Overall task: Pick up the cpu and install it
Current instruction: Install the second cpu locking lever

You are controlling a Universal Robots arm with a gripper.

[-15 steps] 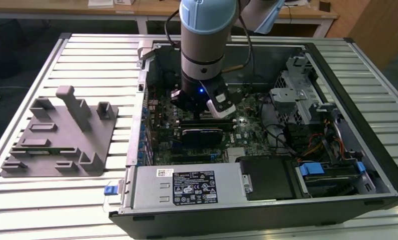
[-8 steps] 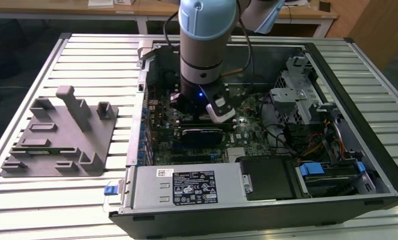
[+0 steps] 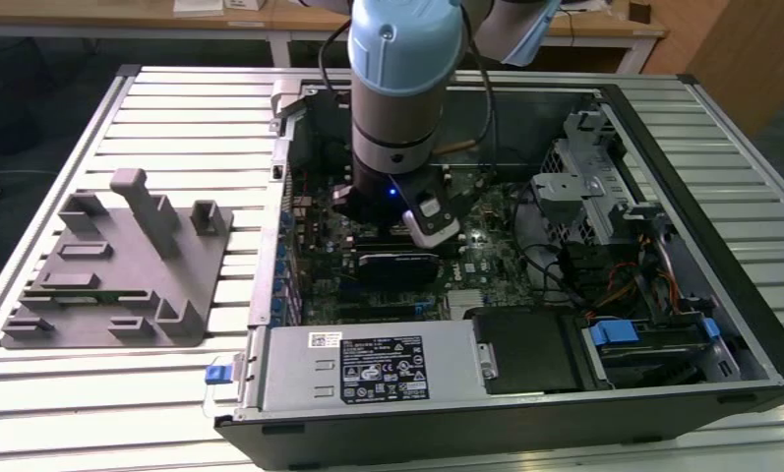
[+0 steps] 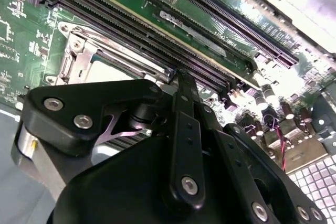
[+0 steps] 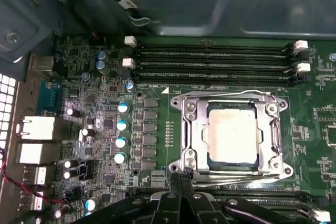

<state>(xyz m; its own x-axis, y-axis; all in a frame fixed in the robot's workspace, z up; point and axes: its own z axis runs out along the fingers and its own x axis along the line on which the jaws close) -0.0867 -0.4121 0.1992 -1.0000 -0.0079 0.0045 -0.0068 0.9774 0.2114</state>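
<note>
The cpu [image 5: 232, 134] is a flat square chip with a pale silvery top. It lies flat inside the metal socket frame [image 5: 191, 129] on the green motherboard, and part of it shows in the second wrist view as the cpu [image 4: 104, 72]. My gripper [image 5: 181, 178] is shut with nothing between its black fingers. Its tips are just off one corner of the socket frame, beside the chip rather than over it. In the second wrist view the gripper [image 4: 178, 77] ends at the edge of the socket. The arm [image 3: 398, 98] reaches straight down into the open computer case.
Long memory slots [image 5: 210, 59] run along one side of the socket, and capacitors [image 5: 122, 124] stand on another side. A grey fixture tray [image 3: 116, 265] lies on the slatted table at the exterior view's left. The power supply [image 3: 365, 369] and drive cage [image 3: 588, 187] crowd the case.
</note>
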